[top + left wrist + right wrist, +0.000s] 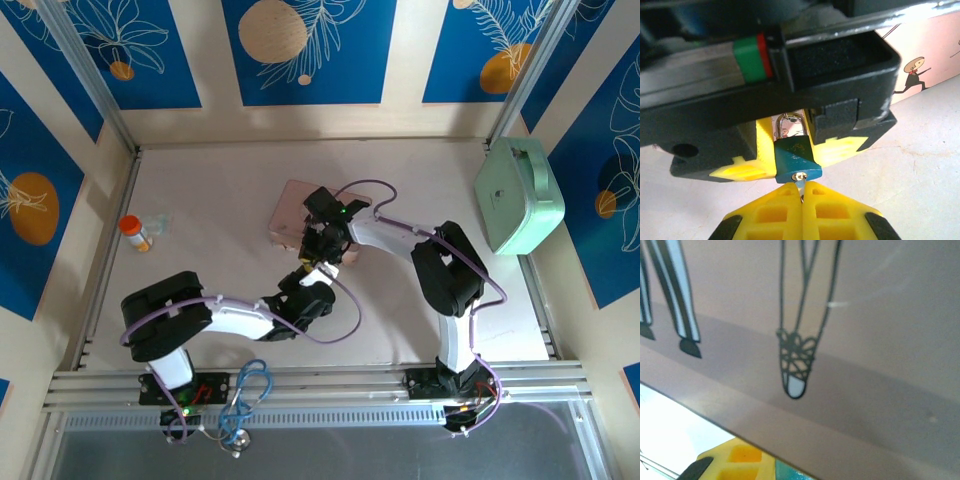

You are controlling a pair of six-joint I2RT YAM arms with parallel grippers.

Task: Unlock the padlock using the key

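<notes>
While your left gripper pinches the key in the padlock your right gripper clamps, twisting off-axis could bend the key or slip it out.

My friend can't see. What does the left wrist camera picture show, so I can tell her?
A small blue padlock is held in the right gripper, and the left gripper pinches a key pushed into its keyhole from below. A pink tin with a running cartoon figure lies behind, on a white table.
</notes>
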